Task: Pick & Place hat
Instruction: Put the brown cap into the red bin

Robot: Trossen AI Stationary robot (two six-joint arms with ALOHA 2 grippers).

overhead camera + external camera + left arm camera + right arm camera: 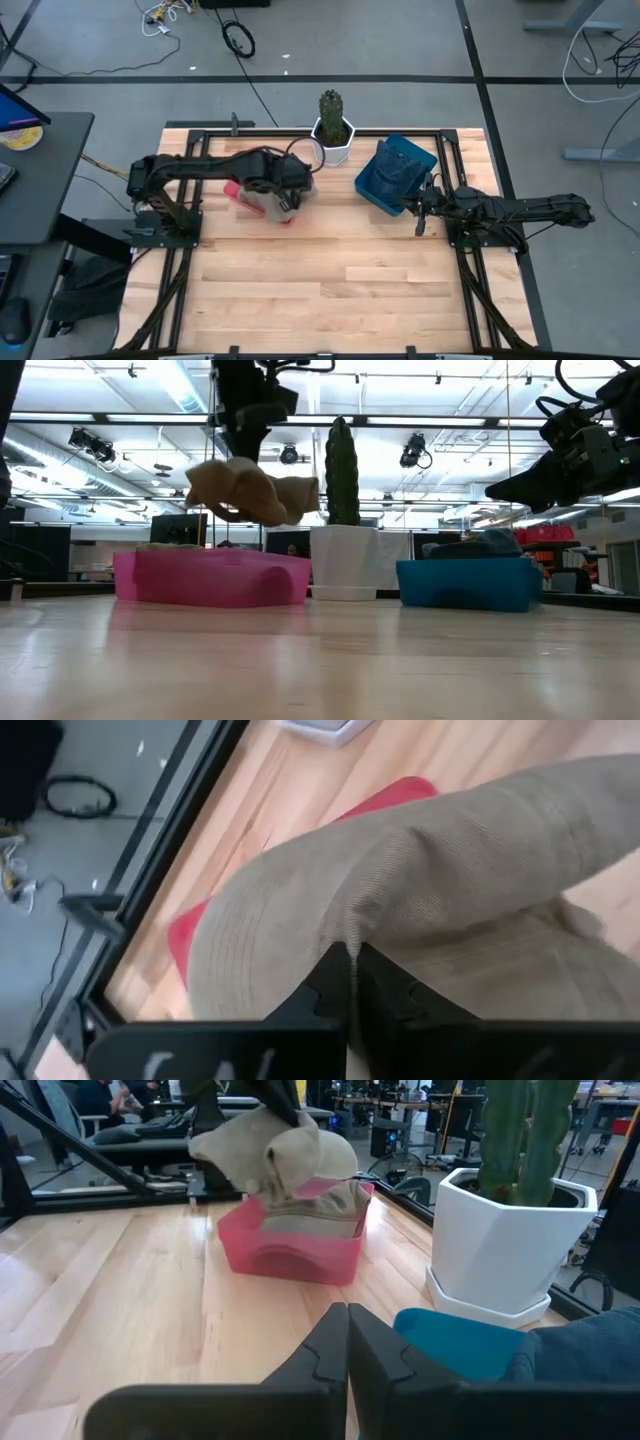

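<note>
A tan cloth hat (250, 490) hangs from my left gripper (245, 435) above the pink bin (210, 578). It fills the left wrist view (420, 870) and also shows in the right wrist view (270, 1140). More tan cloth (320, 1208) lies inside the pink bin (300, 1250). My left gripper (290, 198) stands over this bin (240, 195) and is shut on the hat. My right gripper (420, 215) is shut and empty, in the air by the near side of the blue bin (395, 172). My left gripper pinches a raised fold of the hat's tan cloth (352, 915) between its two fingers. The fingers come from above, pointing down. The hat hangs crumpled and slack below them, lifted clear of the pink bin (185, 935).
A cactus in a white pot (333, 130) stands at the far edge between the two bins. The blue bin (470, 582) holds dark blue cloth (580, 1345). The bare wooden tabletop (330, 280) lies toward the near edge.
</note>
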